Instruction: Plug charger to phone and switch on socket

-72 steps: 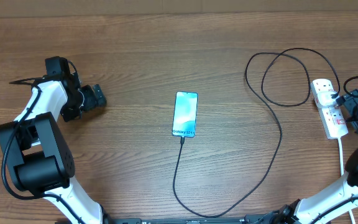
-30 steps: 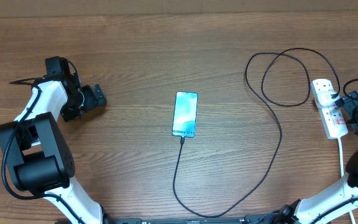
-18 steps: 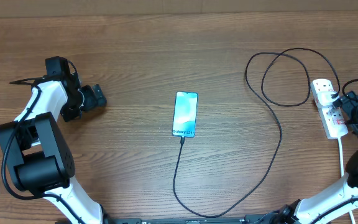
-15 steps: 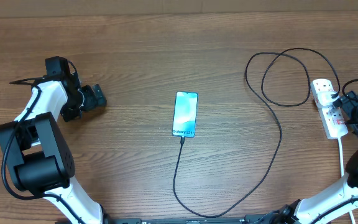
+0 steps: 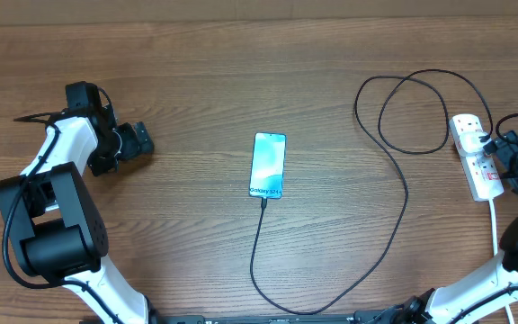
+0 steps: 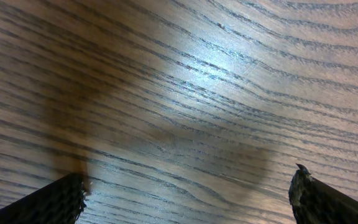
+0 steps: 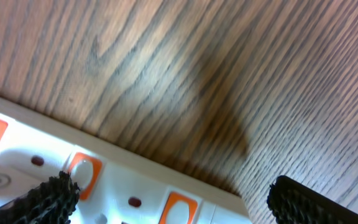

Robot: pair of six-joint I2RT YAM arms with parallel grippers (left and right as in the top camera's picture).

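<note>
Standing wide: left hand [image 5: 138,139], right hand [image 5: 504,158]; socket [image 7: 36,158] cropped by wrist-view edge.

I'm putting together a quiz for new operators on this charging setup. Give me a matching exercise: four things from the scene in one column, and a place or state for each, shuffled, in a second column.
Things
1. phone
2. socket
3. charger
4. left gripper

Place or state
A. white, at the right edge of the table
B. jaws open, holding nothing, at the far left
C. black, looping across the right half
D. lying flat in the middle, light blue screen up

Pairs: 1-D, 2-A, 3-C, 4-B
</note>
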